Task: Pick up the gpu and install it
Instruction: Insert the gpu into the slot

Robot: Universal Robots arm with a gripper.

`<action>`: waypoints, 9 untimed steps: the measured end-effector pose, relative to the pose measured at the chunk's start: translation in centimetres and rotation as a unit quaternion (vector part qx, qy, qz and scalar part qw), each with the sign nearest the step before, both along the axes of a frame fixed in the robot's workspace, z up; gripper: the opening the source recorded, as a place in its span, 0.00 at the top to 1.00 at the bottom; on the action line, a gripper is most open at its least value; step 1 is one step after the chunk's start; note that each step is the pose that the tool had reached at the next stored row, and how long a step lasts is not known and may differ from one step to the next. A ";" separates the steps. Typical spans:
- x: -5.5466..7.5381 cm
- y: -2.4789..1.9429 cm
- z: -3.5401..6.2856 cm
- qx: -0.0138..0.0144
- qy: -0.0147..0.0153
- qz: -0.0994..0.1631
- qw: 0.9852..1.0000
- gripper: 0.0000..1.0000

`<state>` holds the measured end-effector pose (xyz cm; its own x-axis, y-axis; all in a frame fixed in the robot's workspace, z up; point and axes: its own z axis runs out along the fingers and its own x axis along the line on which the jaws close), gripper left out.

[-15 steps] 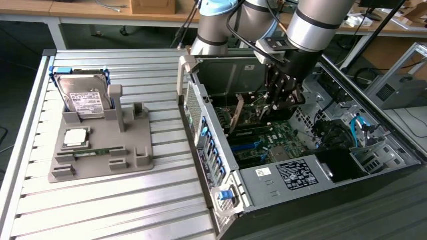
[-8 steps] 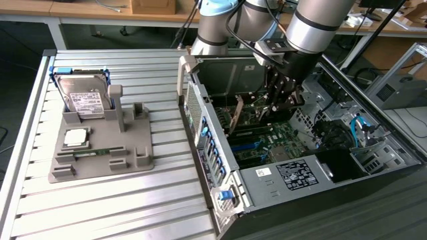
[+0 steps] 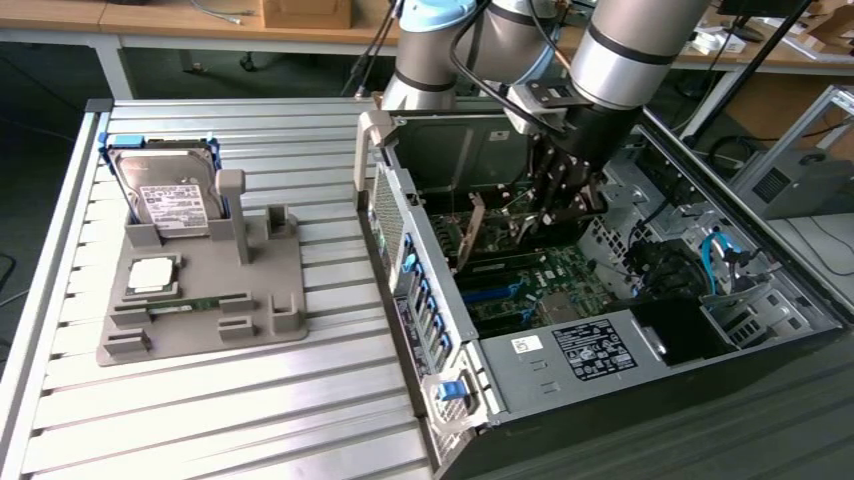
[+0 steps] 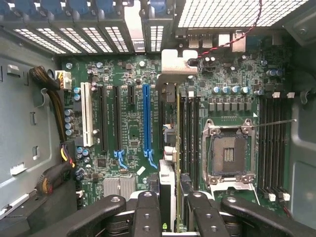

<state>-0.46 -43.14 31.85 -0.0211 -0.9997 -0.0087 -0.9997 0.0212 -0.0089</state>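
Observation:
Inside the open computer case point(image 3: 400, 200), my gripper point(image 3: 561, 205) reaches down from above and is shut on the gpu point(image 3: 514, 232), a thin dark card held on edge above the motherboard point(image 3: 534, 280). In the wrist view the gpu point(image 4: 177, 143) shows edge-on between my fingers point(image 4: 146, 212), with its silver bracket point(image 4: 177, 64) toward the case's rear slot openings. The card hangs just beside the long blue slot point(image 4: 146, 116), between it and the memory slots. I cannot tell whether its lower edge touches the board.
A grey fixture point(image 3: 267, 310) on the slatted table at the exterior view's left holds a silver hard drive point(image 3: 167, 195), a processor point(image 3: 151, 272) and a green memory stick point(image 3: 200, 303). The empty processor socket point(image 4: 228, 153), cable bundles point(image 4: 52, 98) and case walls surround the card.

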 end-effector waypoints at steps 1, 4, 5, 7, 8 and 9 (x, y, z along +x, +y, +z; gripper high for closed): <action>0.0 -0.05 -0.01 0.000 0.000 0.000 1.000 0.73; -0.2 -0.26 -0.05 0.000 0.000 0.000 1.000 0.73; -0.2 -0.32 -0.07 0.000 0.000 0.000 1.000 0.73; -0.2 -0.44 -0.09 0.000 0.000 0.000 1.000 0.73; -0.2 -0.50 -0.10 0.000 0.000 0.000 1.000 0.73; -0.2 -0.60 -0.12 0.000 0.000 0.000 1.000 0.73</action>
<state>-0.69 -43.73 31.73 -0.0212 -0.9997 -0.0087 -0.9997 0.0213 -0.0089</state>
